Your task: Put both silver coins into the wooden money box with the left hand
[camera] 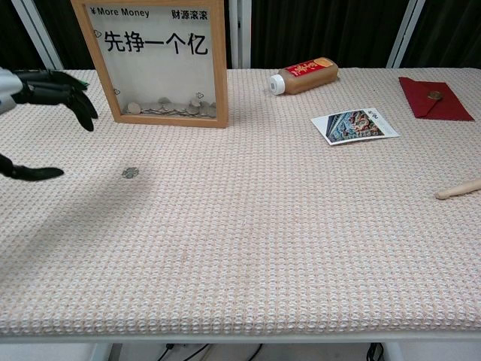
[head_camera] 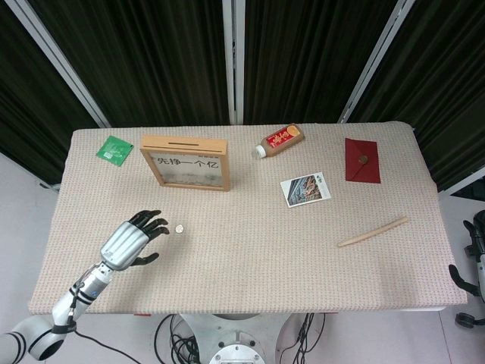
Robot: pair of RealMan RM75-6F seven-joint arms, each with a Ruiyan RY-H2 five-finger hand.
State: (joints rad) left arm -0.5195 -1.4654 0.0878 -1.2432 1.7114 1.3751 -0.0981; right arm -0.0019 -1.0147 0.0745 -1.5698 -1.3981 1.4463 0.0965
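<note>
The tabletop (head_camera: pixel 250 250) carries one wooden money box (head_camera: pixel 186 163), standing upright at the far left with its slot along the top edge; through its clear front I see a heap of coins already lying at the bottom. Next down in size, my left hand (head_camera: pixel 130 241) hovers low over the cloth with fingers spread and nothing in it, fingertips near the coin but not touching it. My right hand barely shows at the far right edge of the head view, and I cannot tell how it is set. Smallest is the silver coin (head_camera: pixel 179 228): I count only one on the cloth, well in front of the box. I judge it light, stiff, thin and slippery, lying flat on the weave, so I should pinch its rim.
</note>
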